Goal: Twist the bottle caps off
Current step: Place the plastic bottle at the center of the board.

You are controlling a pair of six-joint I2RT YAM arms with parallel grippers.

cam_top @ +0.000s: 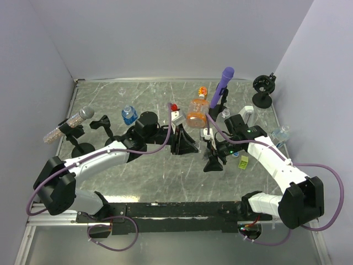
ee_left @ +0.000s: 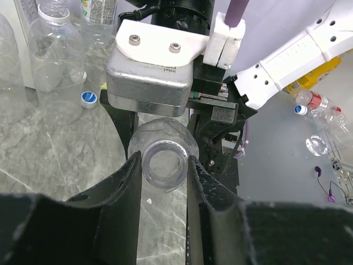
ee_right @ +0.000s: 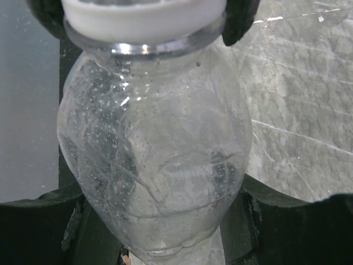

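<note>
A small clear bottle [ee_right: 154, 143] is held tilted, cap end up, between the two arms above the table's middle. My right gripper [ee_right: 160, 221] is shut on its body, one black finger on each side. Its white bottle cap [ee_right: 143, 19] points at my left gripper [ee_left: 164, 160], whose fingers [ee_left: 128, 182] press on both sides of the cap [ee_left: 165, 185], seen end-on as a pale ring. In the top view my left gripper [cam_top: 187, 144] and right gripper [cam_top: 210, 149] meet nose to nose, and the bottle between them is mostly hidden.
A squarish orange bottle [cam_top: 197, 112] and a purple microphone-like stick [cam_top: 223, 83] stand just behind the grippers. A blue-label bottle [cam_top: 129, 115] stands back left, another bottle [cam_top: 281, 133] far right. A yellow-green block [cam_top: 243, 162] lies by the right arm. Clear bottles [ee_left: 55, 66] and a blue cap [ee_left: 88, 98] stand nearby.
</note>
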